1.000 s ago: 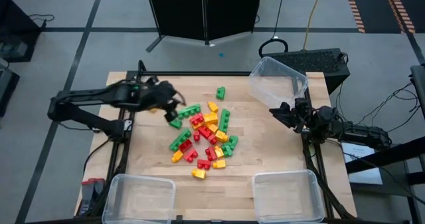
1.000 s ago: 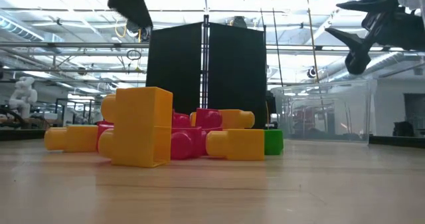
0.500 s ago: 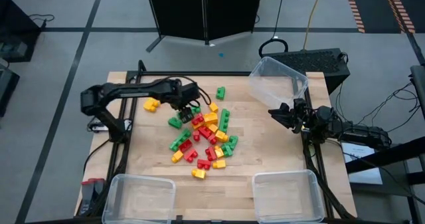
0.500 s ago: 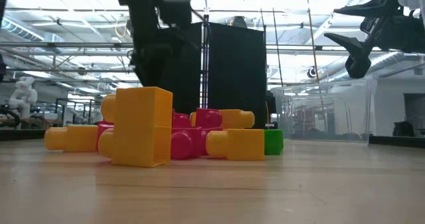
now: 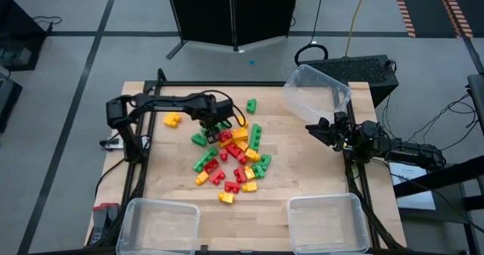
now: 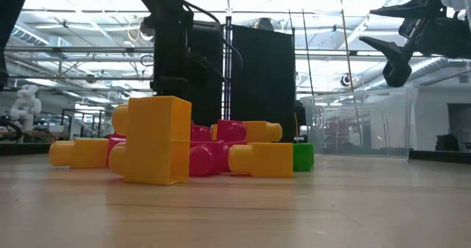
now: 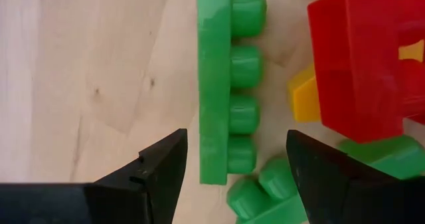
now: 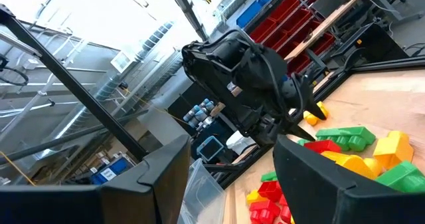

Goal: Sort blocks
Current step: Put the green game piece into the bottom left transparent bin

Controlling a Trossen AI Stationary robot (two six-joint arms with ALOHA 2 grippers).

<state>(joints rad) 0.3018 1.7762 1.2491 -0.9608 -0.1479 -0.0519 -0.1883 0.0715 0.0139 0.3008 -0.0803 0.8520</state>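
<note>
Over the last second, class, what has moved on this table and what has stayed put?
The left hand came down over the block pile and now hangs open around a long green block, not gripping it. A yellow block now lies alone left of the pile. The right hand, the pile and the bins stayed.

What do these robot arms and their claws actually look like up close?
Both arms are black and slender, built of jointed segments with cables running along them. The left gripper ends in two flat, wedge-shaped matte black jaws. The right gripper has the same dark angular jaws. No markings are visible.
</note>
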